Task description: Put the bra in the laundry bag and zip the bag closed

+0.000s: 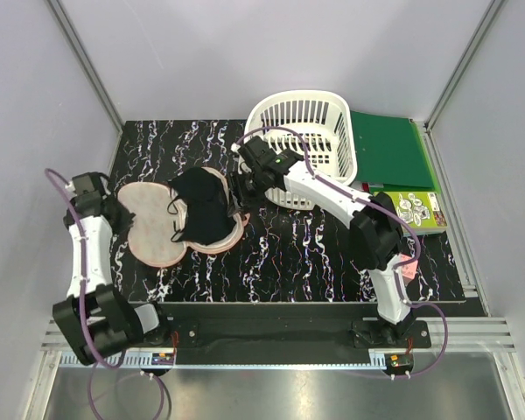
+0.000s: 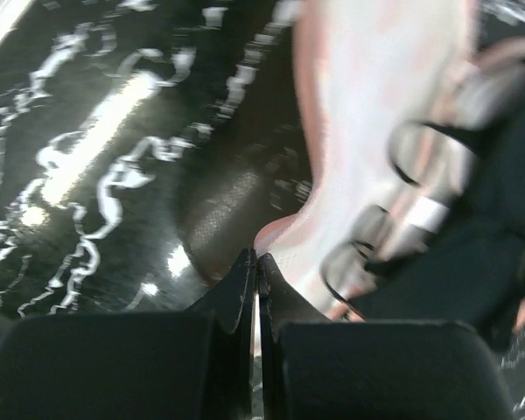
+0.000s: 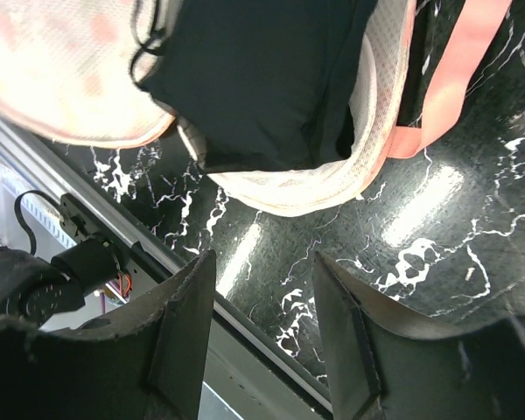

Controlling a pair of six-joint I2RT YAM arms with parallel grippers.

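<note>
On the black marbled table [image 1: 332,254], left of centre: bag [image 1: 149,232], spread open in two rounded halves, pale mesh lining up. Across the right half: bra [image 1: 201,210], black and crumpled, covering most of that half and reaching over the middle seam onto the left one, with thin straps looping off its left edge. Inside the open bag, but uncovered; zip undone.

Left gripper [image 1: 121,217] at the bag's left rim, well above the table. Jaws together: in the left wrist view, fingers [image 2: 236,289] pressed flat against each other, tips right at the pink trim. Any fabric pinched between them? Cannot tell; too blurred there.

Right gripper [image 1: 239,197] at the bag's right side, just beside the bra's edge. Jaws apart, with nothing between them but bare table in the right wrist view. Hovers just off the mesh rim, not touching it. Beyond the right finger, a pink strip [image 3: 446,79] running off the bag across the table.

Behind the right arm: white slotted basket [image 1: 302,140], upright, near the table's far edge. Right of it, a green folder [image 1: 389,149], flat. Just in front of that, at the table's right edge, a printed booklet [image 1: 416,210].
</note>
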